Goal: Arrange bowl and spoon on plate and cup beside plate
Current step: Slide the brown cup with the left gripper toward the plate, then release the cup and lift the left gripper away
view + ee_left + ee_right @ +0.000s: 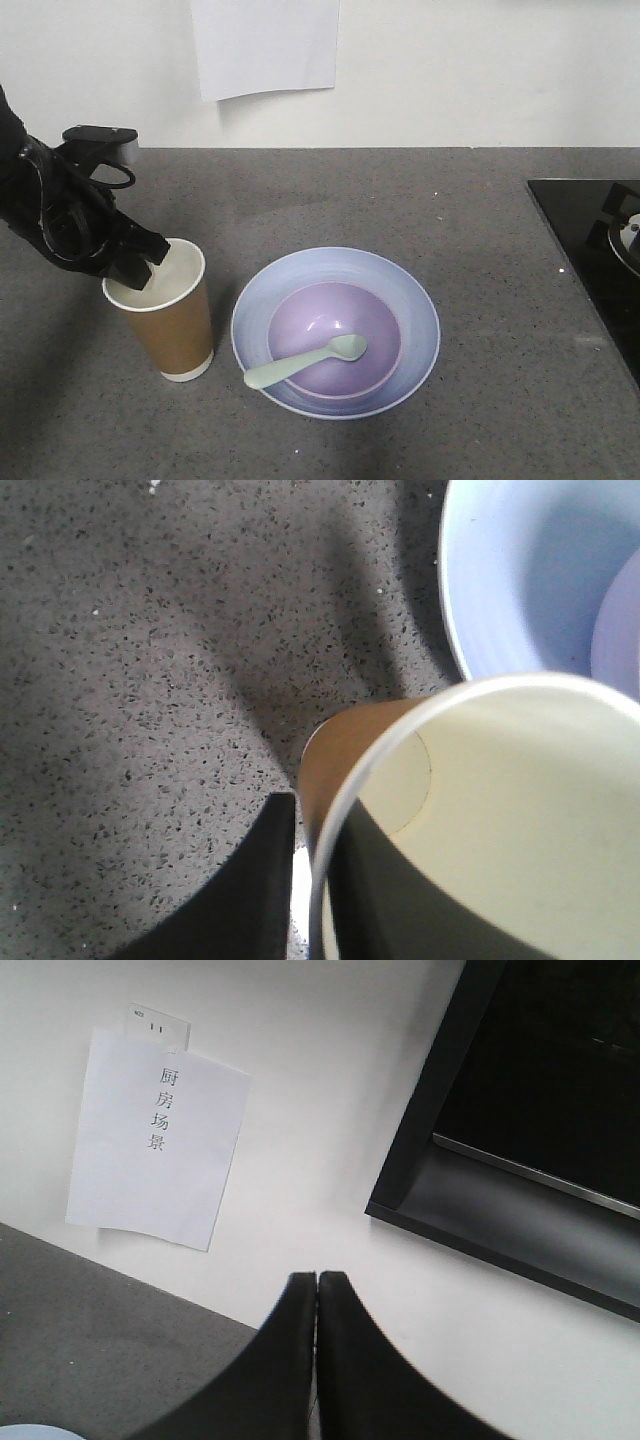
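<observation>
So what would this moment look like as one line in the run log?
left gripper: pinching brown paper cup wall, beside pale blue plate | lavender bowl, mint spoon: on plate | right gripper: shut, empty

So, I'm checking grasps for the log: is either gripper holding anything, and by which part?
The left gripper holds the cup by its rim, one finger inside, one outside. The right gripper is shut on nothing.
</observation>
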### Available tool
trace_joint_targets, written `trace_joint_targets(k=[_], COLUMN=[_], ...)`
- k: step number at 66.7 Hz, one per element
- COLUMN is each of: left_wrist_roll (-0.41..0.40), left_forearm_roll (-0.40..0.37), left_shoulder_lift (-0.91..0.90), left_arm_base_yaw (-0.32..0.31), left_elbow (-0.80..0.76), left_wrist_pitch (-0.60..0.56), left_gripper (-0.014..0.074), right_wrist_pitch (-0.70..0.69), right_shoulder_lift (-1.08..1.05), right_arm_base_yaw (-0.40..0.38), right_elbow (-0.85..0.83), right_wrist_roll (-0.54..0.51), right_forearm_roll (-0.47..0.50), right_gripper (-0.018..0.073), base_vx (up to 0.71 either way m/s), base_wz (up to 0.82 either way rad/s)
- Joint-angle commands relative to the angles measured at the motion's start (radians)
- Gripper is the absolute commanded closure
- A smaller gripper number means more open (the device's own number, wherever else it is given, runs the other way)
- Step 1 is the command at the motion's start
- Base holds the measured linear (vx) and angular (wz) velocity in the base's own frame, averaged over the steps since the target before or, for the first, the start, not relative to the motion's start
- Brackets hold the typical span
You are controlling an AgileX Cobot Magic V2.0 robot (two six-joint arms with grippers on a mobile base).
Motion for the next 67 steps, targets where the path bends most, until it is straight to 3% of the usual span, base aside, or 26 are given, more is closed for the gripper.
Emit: trace_joint_targets(k=[1, 25, 52, 67], left_wrist_roll=[-0.003, -0.004, -0.004, -0.004], left_forearm_roll=[-0.023, -0.023, -0.039, -0.042], left_shoulder_lift=[-0.038, -0.041, -0.064, -0.130], left_arm_base_yaw=[-0.005, -0.005, -0.005, -0.005], left_elbow=[-0.022, -0.029, -0.031, -0.123], left_wrist_pitch=[-0.015, -0.017, -0.032, -0.009], left_gripper=[0.0459, 0.0326, 0.0319, 0.0319], right_wrist_pitch=[-0.013, -0.013, -0.013, -0.013], right_shoulder_lift=[-0.004, -0.004, -0.004, -0.004], right_arm_base_yaw=[-0.005, -0.005, -0.005, -0.005], right_elbow=[-0.015, -0.015, -0.015, -0.015], right_wrist_roll=[-0.001, -0.001, -0.001, -0.001], right_forearm_roll=[-0.013, -0.013, -0.013, -0.013], right_gripper=[0.0564, 0.0564, 0.0564, 0.0564], base_vx=[0.00, 0.00, 0.00, 0.00], base_wz=[0.00, 0.00, 0.00, 0.00])
